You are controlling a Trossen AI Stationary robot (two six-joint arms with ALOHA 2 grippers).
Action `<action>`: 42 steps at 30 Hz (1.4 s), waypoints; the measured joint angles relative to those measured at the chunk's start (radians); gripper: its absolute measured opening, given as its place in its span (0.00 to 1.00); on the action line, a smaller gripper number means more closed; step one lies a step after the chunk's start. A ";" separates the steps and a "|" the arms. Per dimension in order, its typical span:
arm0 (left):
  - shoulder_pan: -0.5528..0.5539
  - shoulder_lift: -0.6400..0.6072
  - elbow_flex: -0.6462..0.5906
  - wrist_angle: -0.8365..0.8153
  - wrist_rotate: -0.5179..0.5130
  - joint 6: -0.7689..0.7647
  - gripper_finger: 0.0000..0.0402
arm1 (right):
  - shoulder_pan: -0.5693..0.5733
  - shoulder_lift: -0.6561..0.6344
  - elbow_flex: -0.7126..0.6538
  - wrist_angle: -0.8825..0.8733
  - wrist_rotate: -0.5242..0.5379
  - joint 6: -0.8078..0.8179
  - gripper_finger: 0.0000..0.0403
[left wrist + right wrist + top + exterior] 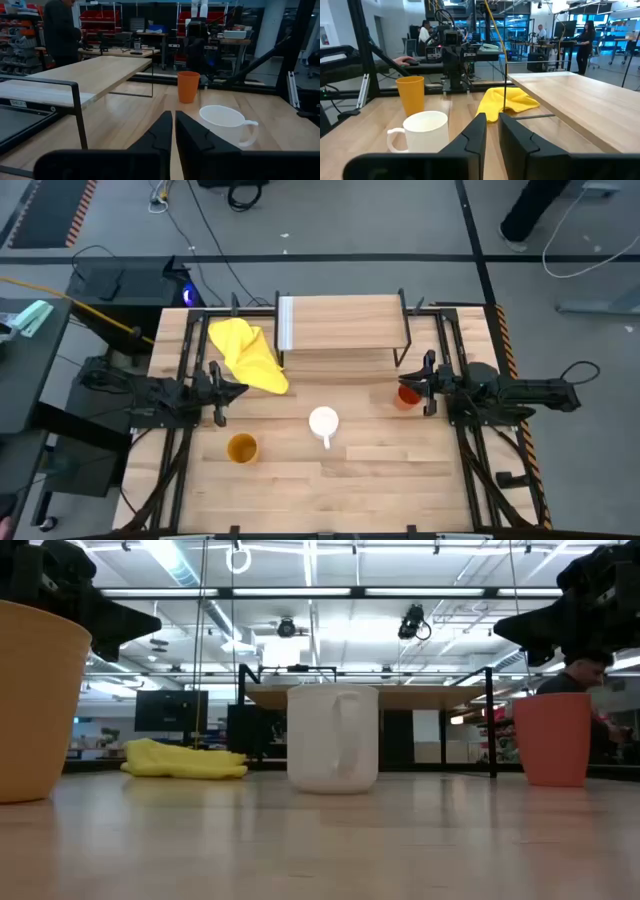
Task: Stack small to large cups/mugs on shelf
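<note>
Nothing is stacked yet: all three cups stand apart on the worktop, and the shelf at the upper centre of the high view is bare. The white mug sits at centre with its handle pointing toward the bottom of the frame, the yellow-orange cup lower left of it, and the orange-red cup at centre right. The right hand hovers over that orange-red cup, its fingers a narrow gap apart and holding nothing, judging by its wrist view. The left hand waits at centre left beside the yellow cloth, fingers nearly together and empty. The likeliest trouble is a tip-over: fingers this close together would strike the cup's rim rather than straddle it unless they open first. The mug's handle could also snag when it is nested. The orange-red cup is partly covered by the right hand from above, and the wrist view misses it entirely, so the alignment is hard to judge.
</note>
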 joint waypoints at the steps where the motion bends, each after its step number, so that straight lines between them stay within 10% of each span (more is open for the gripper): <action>1: 0.000 0.000 0.000 0.000 0.000 0.000 0.06 | 0.000 0.000 0.000 0.000 0.000 0.000 0.14; 42: 0.000 0.000 0.000 0.000 0.000 0.000 0.07 | 0.000 0.000 0.000 0.000 0.000 0.000 0.14</action>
